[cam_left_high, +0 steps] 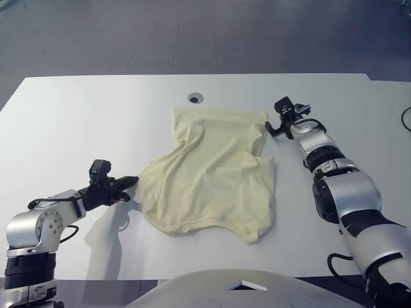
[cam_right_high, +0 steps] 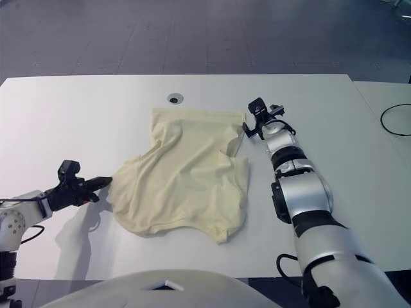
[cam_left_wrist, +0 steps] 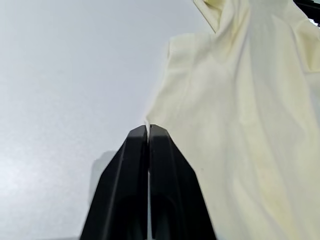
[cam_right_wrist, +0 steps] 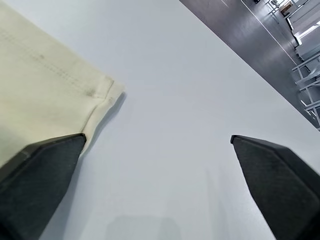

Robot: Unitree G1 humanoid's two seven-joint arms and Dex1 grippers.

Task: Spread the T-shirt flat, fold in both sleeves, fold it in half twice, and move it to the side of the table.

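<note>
One T-shirt (cam_left_high: 212, 173), left tool (cam_left_wrist: 149, 128) closed at its edge, right tool (cam_right_wrist: 157, 137) splayed beside

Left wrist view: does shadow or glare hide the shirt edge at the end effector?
Left wrist view: the left end effector throws a shadow onto the white table, not the pale yellow fabric T-shirt, whose edge is unobscured. Left eye view: the shadow falls on bare tabletop; no glare.

Round grommet hole (cam_left_high: 195, 97), black cable loop (cam_right_high: 381, 120) rightward, grey tiled floor (cam_left_high: 192, 38)
</note>
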